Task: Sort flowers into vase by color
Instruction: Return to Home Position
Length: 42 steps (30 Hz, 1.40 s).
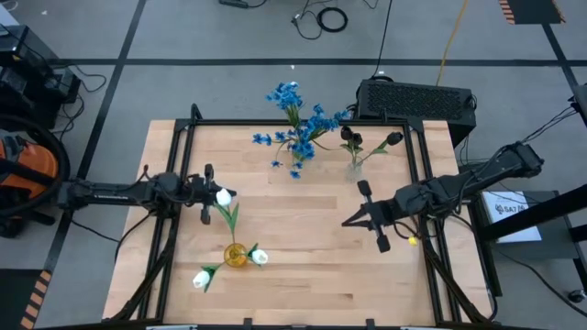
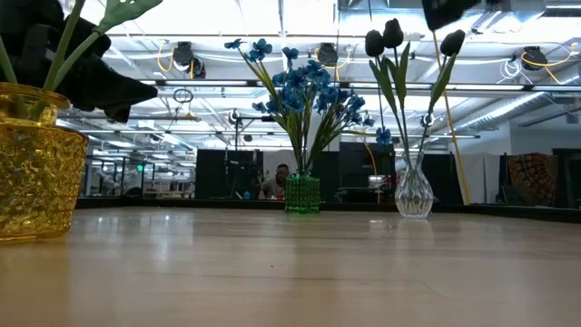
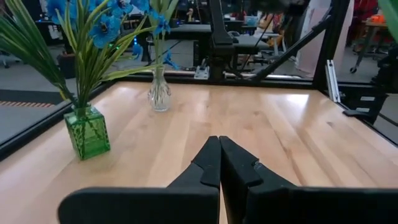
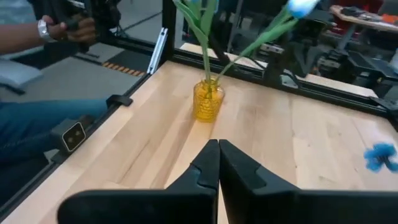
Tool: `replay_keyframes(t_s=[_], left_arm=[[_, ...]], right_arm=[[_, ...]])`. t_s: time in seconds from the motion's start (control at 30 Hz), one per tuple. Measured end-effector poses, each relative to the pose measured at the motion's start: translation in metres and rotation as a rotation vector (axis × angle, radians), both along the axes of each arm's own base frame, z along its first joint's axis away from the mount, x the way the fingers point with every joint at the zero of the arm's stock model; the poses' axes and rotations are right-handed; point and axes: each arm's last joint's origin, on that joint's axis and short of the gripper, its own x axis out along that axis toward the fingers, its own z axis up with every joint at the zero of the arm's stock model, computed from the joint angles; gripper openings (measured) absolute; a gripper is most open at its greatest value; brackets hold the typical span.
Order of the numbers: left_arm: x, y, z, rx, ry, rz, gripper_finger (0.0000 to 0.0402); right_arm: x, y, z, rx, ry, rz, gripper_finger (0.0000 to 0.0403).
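Observation:
A yellow vase (image 1: 236, 256) (image 2: 32, 163) (image 4: 208, 101) holds white tulips (image 1: 260, 257); one bloom (image 1: 223, 196) leans toward the far side on its long stem. Blue flowers (image 1: 303, 128) stand in a green vase (image 2: 302, 193) (image 3: 87, 131). Dark tulips (image 1: 351, 139) stand in a clear vase (image 2: 414, 193) (image 3: 159, 95). My left gripper (image 1: 226, 193) (image 3: 219, 140) is shut beside the leaning white bloom, with nothing between its fingers. My right gripper (image 1: 347, 223) (image 4: 219, 144) is shut over bare table right of the yellow vase, pointing at it.
A blue bloom (image 4: 379, 155) (image 1: 275, 163) leans on its stem over the wood near the green vase. A black frame (image 1: 303, 122) runs round the table. A person's arm (image 4: 43, 31) and leg show beyond the table's edge in the right wrist view. Bare wood lies between the vases.

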Motion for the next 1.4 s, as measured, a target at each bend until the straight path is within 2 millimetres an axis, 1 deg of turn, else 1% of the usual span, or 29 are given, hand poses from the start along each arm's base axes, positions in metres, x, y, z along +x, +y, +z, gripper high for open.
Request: replay_keyframes(t_s=[0.1, 0.2, 0.3, 0.43, 0.57, 0.67, 0.73, 0.8, 0.9, 1.1, 1.2, 1.4], left_arm=[[-0.005, 0.000, 0.001, 0.002, -0.011, 0.001, 0.0000], [-0.009, 0.000, 0.003, 0.003, -0.040, 0.001, 0.0000], [-0.013, 0.000, 0.003, 0.003, -0.053, 0.001, 0.0000], [-0.016, 0.000, 0.006, 0.007, -0.089, 0.001, 0.0000], [-0.016, 0.000, 0.006, 0.011, -0.084, 0.001, 0.0000], [-0.016, 0.000, 0.005, -0.001, -0.083, 0.001, 0.0000], [-0.016, -0.001, 0.005, -0.042, -0.083, -0.008, 0.0000], [-0.015, -0.005, 0.005, -0.074, -0.078, -0.057, 0.0000], [-0.015, -0.010, 0.004, -0.072, -0.069, -0.099, 0.0000], [-0.016, -0.016, 0.005, -0.006, -0.075, -0.129, 0.0000], [-0.016, -0.016, 0.005, 0.044, -0.076, -0.134, 0.0000], [-0.015, -0.013, 0.005, 0.075, -0.076, -0.104, 0.0000]], right_arm=[[-0.010, -0.008, -0.015, 0.033, -0.060, -0.026, 0.0001], [-0.018, -0.016, -0.034, 0.055, -0.078, -0.054, 0.0001], [-0.025, -0.024, -0.046, 0.069, -0.094, -0.054, 0.0001], [-0.031, -0.033, -0.067, 0.103, -0.087, -0.056, 0.0001], [-0.035, -0.041, -0.079, 0.136, -0.119, -0.092, 0.0000], [-0.036, -0.046, -0.086, 0.146, -0.122, -0.103, 0.0000], [-0.038, -0.048, -0.089, 0.152, -0.140, -0.102, 0.0000], [-0.039, -0.050, -0.094, 0.165, -0.154, -0.103, 0.0000], [-0.042, -0.054, -0.101, 0.184, -0.185, -0.121, 0.0000], [-0.048, -0.059, -0.114, 0.196, -0.164, -0.157, 0.0000], [-0.050, -0.062, -0.118, 0.196, -0.165, -0.175, 0.0000], [-0.056, -0.066, -0.124, 0.204, -0.173, -0.202, 0.0000]])
